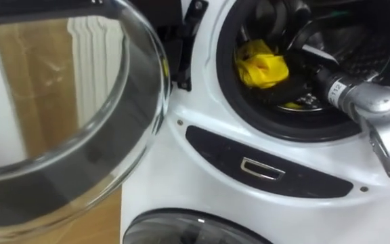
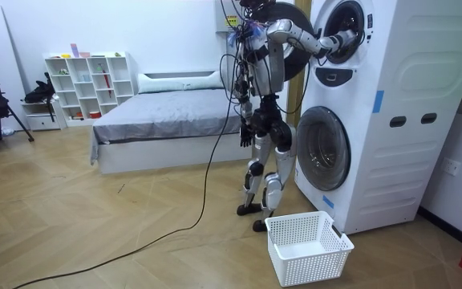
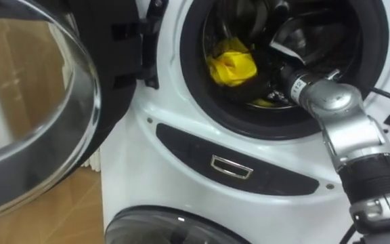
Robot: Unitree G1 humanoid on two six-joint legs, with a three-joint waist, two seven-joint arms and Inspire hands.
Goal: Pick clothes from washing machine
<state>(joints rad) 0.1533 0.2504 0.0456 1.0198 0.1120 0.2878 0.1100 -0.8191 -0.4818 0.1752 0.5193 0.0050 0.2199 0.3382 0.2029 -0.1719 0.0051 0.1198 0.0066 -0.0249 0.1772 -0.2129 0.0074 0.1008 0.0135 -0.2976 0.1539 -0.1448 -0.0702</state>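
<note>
Your right hand (image 1: 295,88) in drum (image 1: 378,44), at yellow cloth (image 1: 261,68) by left rim, probably to grab; grip unreadable in dark. Door (image 1: 134,102) swung aside for reach. Left hand (image 2: 247,135) hangs.

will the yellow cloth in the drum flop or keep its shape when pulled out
Probably floppy: the yellow cloth lies crumpled in folds, so it should droop once lifted. Likely light, being a small bundle. It could drag on the drum's rim coming out.
</note>
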